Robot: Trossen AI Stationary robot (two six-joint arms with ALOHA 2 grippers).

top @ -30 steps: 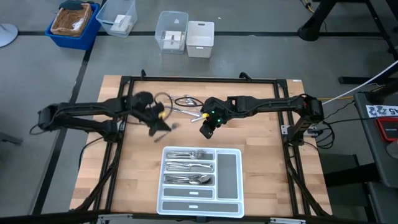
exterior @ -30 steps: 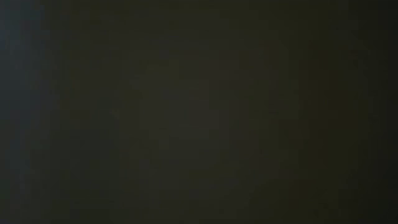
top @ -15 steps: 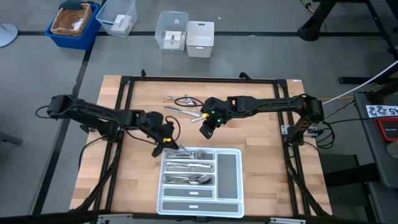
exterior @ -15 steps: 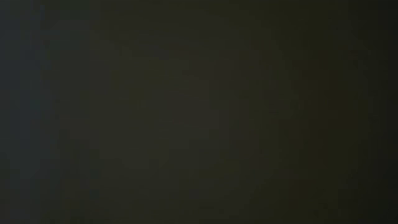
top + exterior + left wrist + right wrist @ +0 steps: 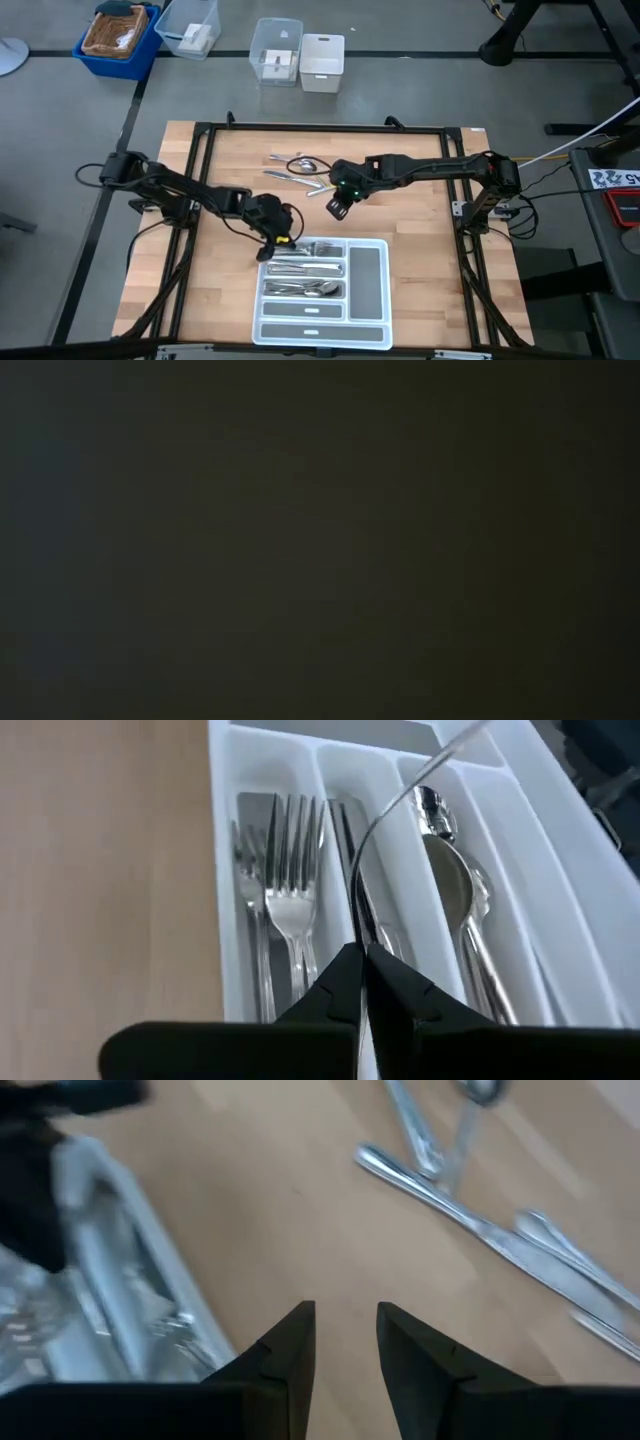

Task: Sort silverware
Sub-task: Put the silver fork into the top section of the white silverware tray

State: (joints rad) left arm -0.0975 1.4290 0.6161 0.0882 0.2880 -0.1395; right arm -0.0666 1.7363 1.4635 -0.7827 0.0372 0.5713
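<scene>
A white compartmented tray (image 5: pixel 372 285) lies at the table's near middle, with forks (image 5: pixel 285 870), knives (image 5: pixel 345 825) and spoons (image 5: pixel 452 880) lying in separate slots. My left gripper (image 5: pixel 283 240) hangs over the tray's far left corner, shut on one slim piece of silverware (image 5: pixel 378 825) that shows edge-on. Several loose pieces of silverware (image 5: pixel 297 166) lie flat on the wood near the far edge. My right gripper (image 5: pixel 338 206) hovers open just near and right of that pile, which its wrist view shows ahead (image 5: pixel 480 1230). The low view is dark. My left gripper pinches the silverware piece between its two fingers at one end of it (image 5: pixel 360 935), coming from above and slanting down. The piece is lifted clear and sticks out beyond the fingers over the tray's slots, curving upward. Whether it is a fork, spoon or knife cannot be told.
A black frame rail (image 5: pixel 320 128) runs round the tabletop. Beyond the far edge on the floor stand a blue basket (image 5: pixel 118 35), two clear bins (image 5: pixel 188 25) (image 5: pixel 276 50) and a white bin (image 5: pixel 322 62). Bare wood lies left and right of the tray.
My left gripper has travelled from beside the loose pile toward the table's near edge and somewhat right, carrying the silverware piece, and now stands over the tray's far left corner. The tray and the loose pile have stayed put.
</scene>
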